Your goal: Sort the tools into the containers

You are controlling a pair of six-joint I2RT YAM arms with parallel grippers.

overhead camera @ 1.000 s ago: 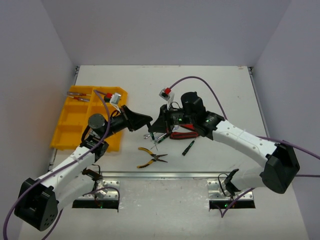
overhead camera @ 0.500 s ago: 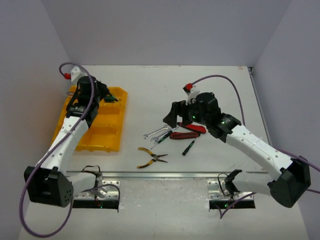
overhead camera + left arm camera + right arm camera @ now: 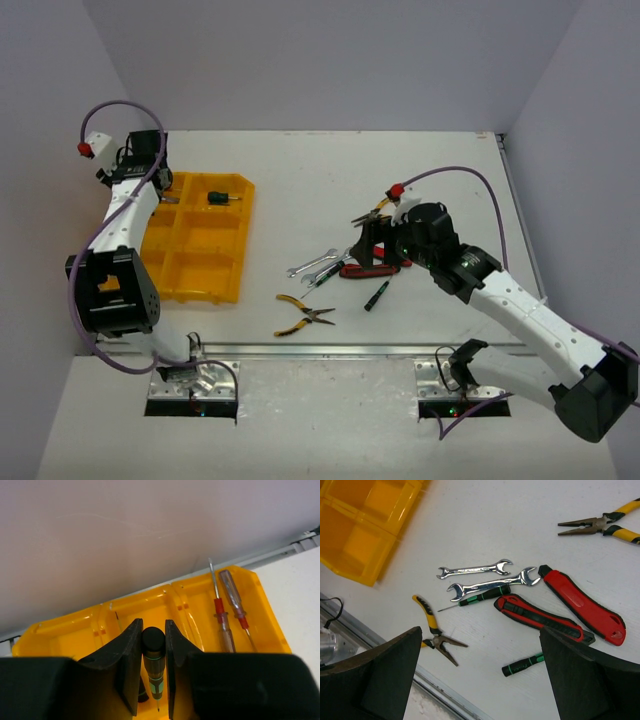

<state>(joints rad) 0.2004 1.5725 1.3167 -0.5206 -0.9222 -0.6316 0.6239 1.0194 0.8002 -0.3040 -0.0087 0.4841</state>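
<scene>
Tools [image 3: 343, 270] lie in a bunch on the white table [image 3: 420, 170], well apart from the yellow tray [image 3: 195, 290]. There are two silver wrenches [image 3: 492, 586] side by side, with a thin green and black screwdriver [image 3: 481, 596] touching the bigger one. Two red and black knives [image 3: 537, 617] and a short green and black screwdriver [image 3: 522, 665] lie near them. One pair of yellow and black pliers [image 3: 434, 636] lies nearer the front edge of the table, and another pair [image 3: 600, 524] lies on the far side of the bunch.

The right claw [image 3: 480, 635] hangs over these tools with its fingers spread wide — nothing is between them.

In the tray, two red screwdrivers [image 3: 222, 617] lie side by side in a corner box. A small green screwdriver [image 3: 217, 197] lies in the far right box.

The left claw [image 3: 152, 660] is up over the tray by the left wall. It is squeezed tight on a black and green screwdriver [image 3: 152, 640] — the tip points down at the box next to the red ones.
</scene>
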